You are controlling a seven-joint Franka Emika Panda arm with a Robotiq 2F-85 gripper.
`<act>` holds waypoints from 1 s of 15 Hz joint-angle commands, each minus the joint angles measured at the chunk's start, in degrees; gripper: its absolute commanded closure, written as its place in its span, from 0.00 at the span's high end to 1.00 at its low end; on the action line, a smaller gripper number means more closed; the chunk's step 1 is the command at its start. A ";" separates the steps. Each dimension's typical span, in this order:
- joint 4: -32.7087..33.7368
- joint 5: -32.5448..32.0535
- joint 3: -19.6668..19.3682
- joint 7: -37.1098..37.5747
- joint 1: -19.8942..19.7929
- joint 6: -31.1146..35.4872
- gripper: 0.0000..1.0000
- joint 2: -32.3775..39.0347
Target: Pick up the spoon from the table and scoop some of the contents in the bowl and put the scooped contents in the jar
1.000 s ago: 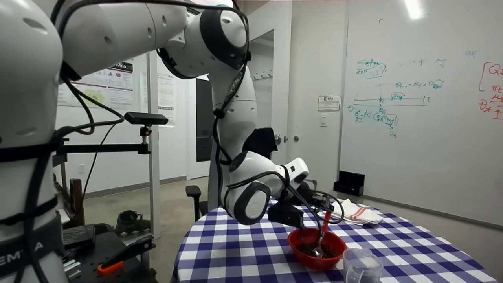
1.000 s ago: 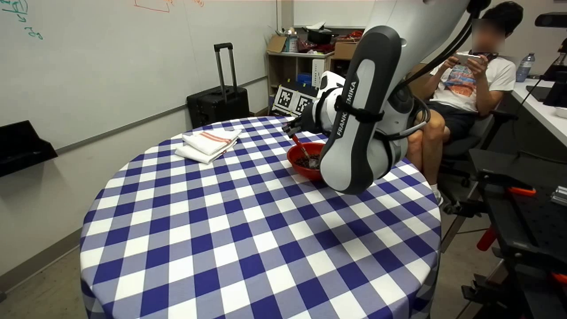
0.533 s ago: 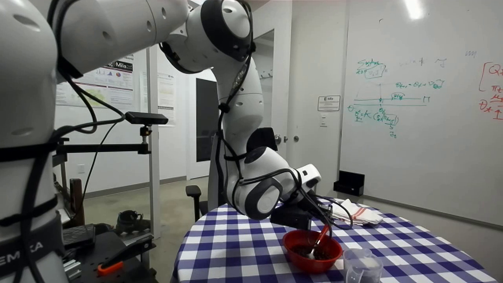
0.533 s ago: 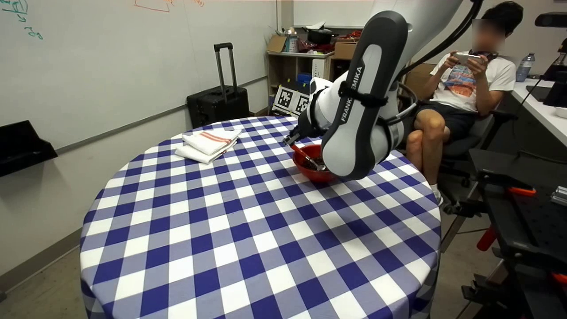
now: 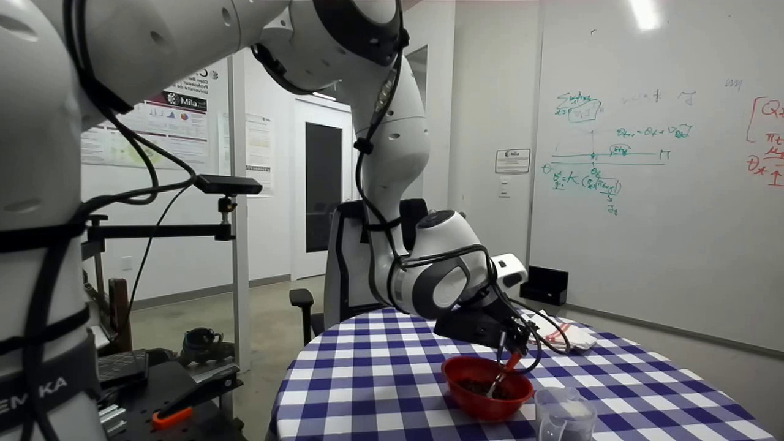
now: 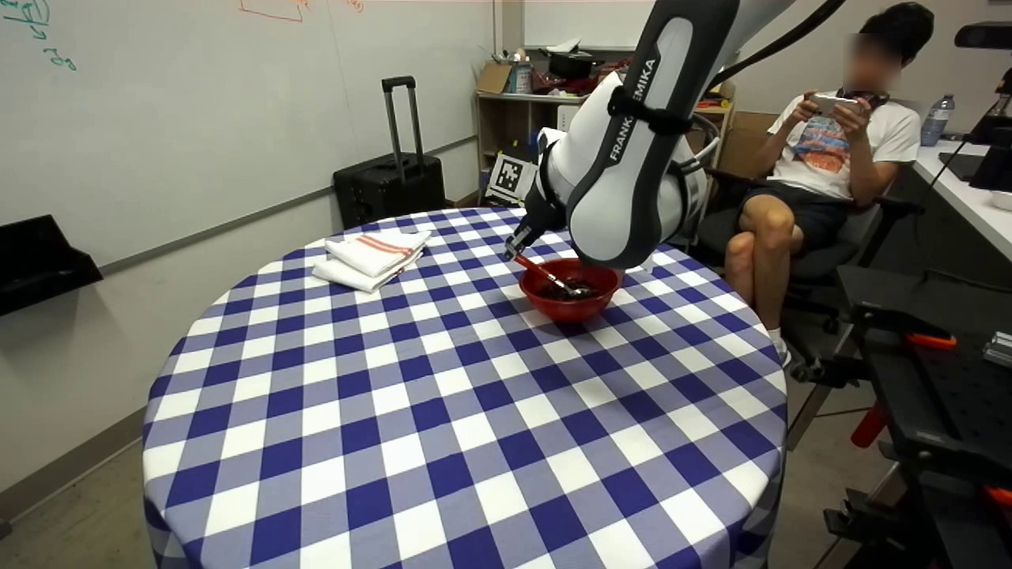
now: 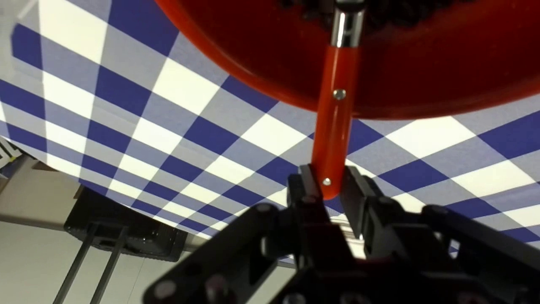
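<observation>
End effector point(image 7: 330, 179) holds spoon point(image 7: 336, 114) tight by tail of its red handle. Spoon slants down, away from end effector, over edge of red bowl point(image 6: 566, 310); shiny tip is inside, at dark bits point(image 7: 403, 10). End effector hangs just outside bowl's edge, above bench point(image 6: 379, 411). Clear jar point(image 5: 565, 419) stands lower than end effector, just beside bowl; I can't tell if they touch. Folded white cloth point(image 6: 370, 265) lies on far side of end effector from bowl. Wide sweep of checked bench runs from end effector to round edge.
</observation>
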 commanded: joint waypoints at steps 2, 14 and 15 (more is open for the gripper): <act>-0.35 -3.37 0.42 2.22 -1.16 -3.46 0.05 -1.44; -4.45 -6.28 1.81 2.60 -2.06 -1.53 0.05 -5.83; -4.84 -6.40 1.98 2.63 -2.19 -1.34 0.05 -6.24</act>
